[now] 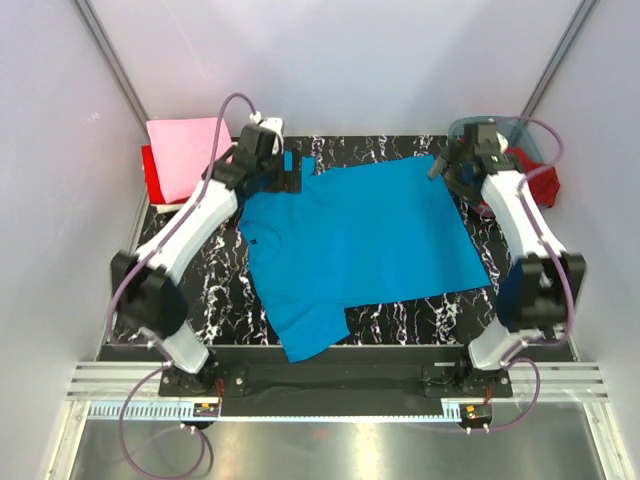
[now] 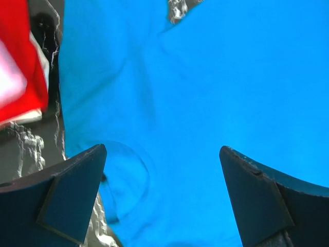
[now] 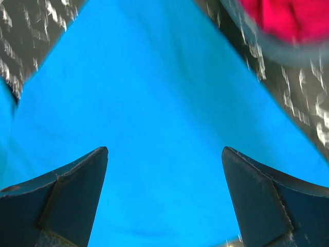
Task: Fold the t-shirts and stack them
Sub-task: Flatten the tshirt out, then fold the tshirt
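Observation:
A turquoise blue t-shirt lies spread flat on the black marbled table, collar to the left, one sleeve toward the near edge. It fills the left wrist view and the right wrist view. My left gripper is open above the shirt's far left corner. My right gripper is open above the shirt's far right corner. Both hold nothing. A folded pale pink shirt lies on a bright red one at the far left; the red one also shows in the left wrist view.
A grey-blue translucent tub stands at the far right with dark red and magenta cloth in it; the magenta cloth shows in the right wrist view. White walls and metal posts close in the table.

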Robot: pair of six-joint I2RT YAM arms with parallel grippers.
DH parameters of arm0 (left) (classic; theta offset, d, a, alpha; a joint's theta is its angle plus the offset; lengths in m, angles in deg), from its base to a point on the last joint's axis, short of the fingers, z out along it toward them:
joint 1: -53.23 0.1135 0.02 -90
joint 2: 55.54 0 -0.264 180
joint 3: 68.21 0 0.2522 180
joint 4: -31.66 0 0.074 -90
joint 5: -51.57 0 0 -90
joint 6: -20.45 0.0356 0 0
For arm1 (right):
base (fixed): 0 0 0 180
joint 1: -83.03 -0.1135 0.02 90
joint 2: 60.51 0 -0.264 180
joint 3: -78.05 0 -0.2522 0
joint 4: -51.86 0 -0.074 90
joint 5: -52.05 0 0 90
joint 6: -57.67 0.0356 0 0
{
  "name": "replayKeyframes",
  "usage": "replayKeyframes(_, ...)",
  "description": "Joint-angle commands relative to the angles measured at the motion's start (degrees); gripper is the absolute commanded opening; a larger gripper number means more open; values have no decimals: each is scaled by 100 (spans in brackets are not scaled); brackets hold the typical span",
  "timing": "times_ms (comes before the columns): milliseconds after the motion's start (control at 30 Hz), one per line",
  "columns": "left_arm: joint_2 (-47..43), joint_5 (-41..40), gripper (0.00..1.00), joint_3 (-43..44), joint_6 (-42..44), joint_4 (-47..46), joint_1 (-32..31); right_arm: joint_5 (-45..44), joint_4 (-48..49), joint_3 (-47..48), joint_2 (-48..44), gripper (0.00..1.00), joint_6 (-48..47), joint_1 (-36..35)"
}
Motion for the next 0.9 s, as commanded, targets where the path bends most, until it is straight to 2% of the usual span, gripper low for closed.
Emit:
replayKeyframes(0,-995,-598,98,-1445,-867,-258,-120,461,462,-1370,-954,100,161,-46)
replayKeyframes(67,-1410,-704,97,-2286,-1010,-259,-533,452,497,-1786,-1299,100,82,-38)
replayKeyframes(200,-2472,-1143,93,-3248,-1895,337,-1420,320,558,-2813,-2099,100,117,-38)
replayKeyframes(333,-3458,-1320,91,-4145,-2828,750,-2780,487,612,-3385,-2793,100,187,-46)
replayKeyframes(467,-4346,-1171,91,-5138,-3716,717,-3802,610,646,-3765,-3102,100,328,-46)
replayKeyframes(667,-4156,-1056,91,-5956,-4946,533,-4796,707,629,-3915,-3190,100,311,-47)
replayKeyframes(700,-4085,-1004,91,-6070,-5000,228,-4928,707,585,-3923,-3216,100,284,-47)
replayKeyframes(767,-3866,-994,90,-6264,-5184,-38,-4999,716,585,-3950,-3269,100,249,-47)
replayKeyframes(867,-3601,-1214,90,-6072,-5378,171,-5061,707,602,-4046,-3383,100,240,-47)
